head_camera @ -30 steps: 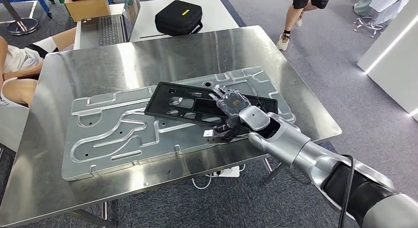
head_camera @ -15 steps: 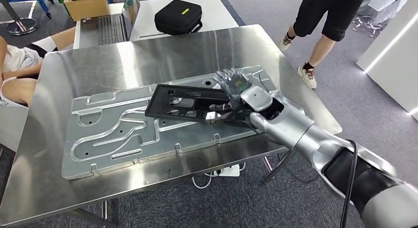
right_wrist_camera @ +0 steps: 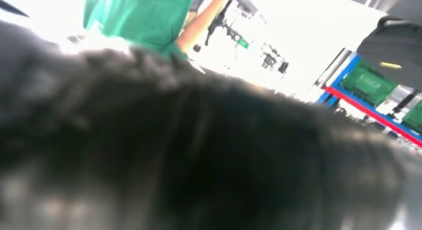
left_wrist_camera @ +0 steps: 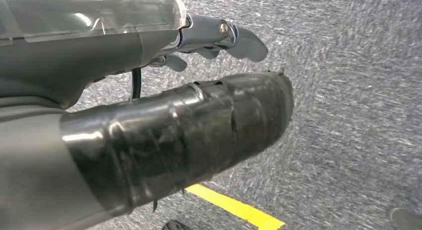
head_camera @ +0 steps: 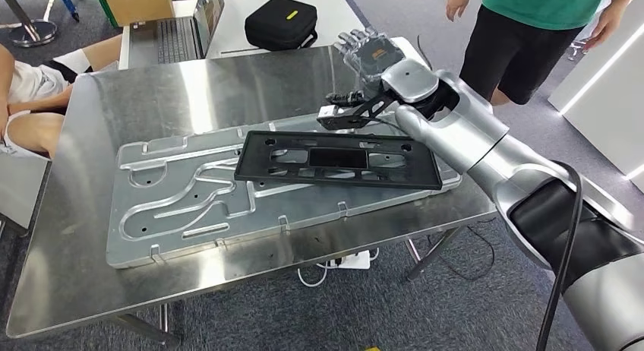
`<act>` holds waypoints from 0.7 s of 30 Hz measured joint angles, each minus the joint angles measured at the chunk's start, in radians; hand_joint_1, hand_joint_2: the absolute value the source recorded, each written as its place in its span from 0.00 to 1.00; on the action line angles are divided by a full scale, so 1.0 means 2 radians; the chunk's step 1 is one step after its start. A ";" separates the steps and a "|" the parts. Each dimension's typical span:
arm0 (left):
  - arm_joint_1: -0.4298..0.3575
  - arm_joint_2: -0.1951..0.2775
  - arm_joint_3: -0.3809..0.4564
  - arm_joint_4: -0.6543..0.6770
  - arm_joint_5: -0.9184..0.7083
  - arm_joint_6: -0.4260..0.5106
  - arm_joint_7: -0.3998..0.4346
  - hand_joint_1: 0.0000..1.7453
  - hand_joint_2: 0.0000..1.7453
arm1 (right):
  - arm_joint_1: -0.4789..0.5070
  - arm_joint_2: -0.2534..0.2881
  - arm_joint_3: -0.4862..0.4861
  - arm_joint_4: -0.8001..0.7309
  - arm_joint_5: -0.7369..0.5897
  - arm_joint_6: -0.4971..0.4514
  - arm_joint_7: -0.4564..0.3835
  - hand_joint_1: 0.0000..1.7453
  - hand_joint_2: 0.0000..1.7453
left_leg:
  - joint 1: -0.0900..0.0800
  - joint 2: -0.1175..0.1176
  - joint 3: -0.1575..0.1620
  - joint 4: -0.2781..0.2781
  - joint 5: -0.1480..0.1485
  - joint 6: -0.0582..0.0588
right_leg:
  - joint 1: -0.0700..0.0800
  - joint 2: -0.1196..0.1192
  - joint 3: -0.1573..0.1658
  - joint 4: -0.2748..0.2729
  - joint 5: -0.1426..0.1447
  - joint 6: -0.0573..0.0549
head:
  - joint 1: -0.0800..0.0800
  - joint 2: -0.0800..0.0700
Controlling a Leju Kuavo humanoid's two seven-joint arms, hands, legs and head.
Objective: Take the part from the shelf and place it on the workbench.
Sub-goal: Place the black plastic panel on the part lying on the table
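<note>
The black rectangular part (head_camera: pixel 338 159), a flat frame with several cut-outs, lies on the grooved metal plate (head_camera: pixel 190 199) on the steel workbench (head_camera: pixel 91 115). Nothing holds it. My right hand (head_camera: pixel 372 58) hangs in the air above the plate's far right corner, beyond the part and apart from it, fingers spread and nothing in it. In the left wrist view my left hand (left_wrist_camera: pixel 209 36) hangs over grey carpet and holds nothing; its thick thumb (left_wrist_camera: pixel 199 125) is in the foreground.
A person in a green shirt (head_camera: pixel 547 24) stands close beyond the bench's far right corner. Another person (head_camera: pixel 30 100) sits at the left edge. A laptop (head_camera: pixel 178 32), a black case (head_camera: pixel 281 23) and a cardboard box (head_camera: pixel 137 1) sit on the table behind.
My right hand has let go of the part and risen up and back toward the bench's far edge. The part now lies flat on the plate. The standing person has come closer.
</note>
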 joint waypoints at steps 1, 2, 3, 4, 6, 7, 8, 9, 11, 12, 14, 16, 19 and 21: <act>0.000 0.000 0.001 0.000 0.000 0.000 0.000 0.00 0.00 | -0.003 -0.002 0.001 -0.001 -0.001 0.001 0.001 0.00 0.00 | 0.001 0.000 -0.001 -0.002 0.002 -0.003 | 0.002 0.000 0.000 -0.005 0.004 -0.001 | 0.000 0.000; 0.000 -0.001 0.001 0.000 0.000 0.000 0.001 0.00 0.00 | -0.004 -0.004 0.002 -0.002 -0.003 0.001 0.001 0.00 0.00 | 0.001 0.000 -0.001 -0.003 0.002 -0.005 | 0.000 -0.002 0.002 -0.011 0.007 -0.001 | 0.000 0.000; 0.000 -0.001 0.001 0.000 0.000 0.000 0.001 0.00 0.00 | -0.006 -0.006 0.004 -0.004 -0.006 0.002 0.002 0.00 0.00 | 0.000 0.000 -0.002 0.000 -0.002 -0.008 | -0.002 -0.003 0.005 -0.019 0.012 -0.002 | 0.000 0.000; 0.000 -0.002 0.001 0.000 0.000 0.000 0.001 0.00 0.00 | -0.007 -0.007 0.006 -0.006 -0.009 0.004 0.003 0.00 0.00 | -0.001 0.000 -0.006 0.009 -0.012 -0.010 | -0.005 -0.005 0.006 -0.027 0.018 -0.003 | 0.000 0.000; 0.000 -0.003 0.001 0.000 0.000 0.000 0.001 0.00 0.00 | -0.010 -0.011 0.011 -0.010 -0.015 0.006 0.003 0.00 0.00 | -0.001 0.002 -0.024 0.057 -0.047 -0.015 | -0.007 -0.007 0.003 -0.033 0.025 -0.002 | 0.000 0.000; 0.000 -0.002 0.001 0.000 0.000 0.001 0.001 0.00 0.00 | -0.011 -0.012 0.015 -0.011 -0.018 0.007 0.004 0.00 0.00 | 0.000 0.002 -0.034 0.087 -0.063 -0.018 | -0.008 -0.007 -0.001 -0.031 0.027 -0.001 | 0.000 0.000; 0.000 -0.002 0.001 0.000 0.000 0.001 0.001 0.00 0.00 | -0.010 -0.014 0.018 -0.012 -0.019 0.007 0.004 0.00 0.00 | 0.001 0.002 -0.040 0.110 -0.073 -0.020 | -0.009 -0.008 -0.007 -0.028 0.029 0.000 | 0.000 0.000; 0.000 -0.002 0.001 0.000 0.000 0.001 0.002 0.00 0.00 | -0.010 -0.016 0.021 -0.012 -0.020 0.007 0.004 0.00 0.00 | 0.002 0.003 -0.038 0.115 -0.074 -0.023 | -0.010 -0.008 -0.013 -0.024 0.030 0.002 | 0.000 0.000; 0.000 -0.002 0.001 0.000 0.000 0.001 0.002 0.00 0.00 | -0.010 -0.019 0.026 -0.013 -0.022 0.007 0.004 0.00 0.00 | 0.006 0.003 -0.008 0.075 -0.057 -0.028 | -0.014 -0.008 -0.027 -0.012 0.033 0.006 | 0.000 0.000; -0.001 -0.002 0.001 0.000 0.000 0.001 0.002 0.00 0.00 | -0.010 -0.021 0.028 -0.015 -0.023 0.007 0.005 0.00 0.00 | 0.007 0.002 0.009 0.047 -0.050 -0.029 | -0.016 -0.008 -0.033 -0.006 0.034 0.009 | 0.000 0.000; -0.001 -0.003 0.001 0.000 0.000 0.001 0.002 0.00 0.00 | -0.011 -0.026 0.030 -0.018 -0.025 0.006 0.006 0.00 0.00 | 0.007 -0.001 0.026 0.013 -0.040 -0.024 | -0.015 -0.007 -0.044 0.004 0.036 0.016 | 0.000 0.000; -0.002 -0.003 0.001 0.000 0.000 0.001 0.003 0.00 0.00 | -0.011 -0.031 0.032 -0.021 -0.026 0.006 0.008 0.00 0.00 | 0.005 -0.003 0.021 0.012 -0.033 -0.013 | -0.015 -0.006 -0.047 0.005 0.042 0.024 | 0.000 0.000; -0.002 -0.004 0.001 0.000 0.000 0.001 0.004 0.00 0.00 | -0.011 -0.041 0.038 -0.022 -0.029 0.007 0.009 0.00 0.00 | 0.005 0.000 0.012 0.010 -0.019 0.000 | -0.017 -0.005 -0.054 0.016 0.026 0.031 | 0.000 0.000; -0.002 -0.004 0.001 0.000 0.000 0.001 0.004 0.00 0.00 | -0.011 -0.046 0.039 -0.023 -0.030 0.007 0.010 0.00 0.00 | 0.005 0.001 -0.001 0.009 -0.008 0.005 | -0.018 -0.004 -0.069 0.064 -0.023 0.034 | 0.000 0.000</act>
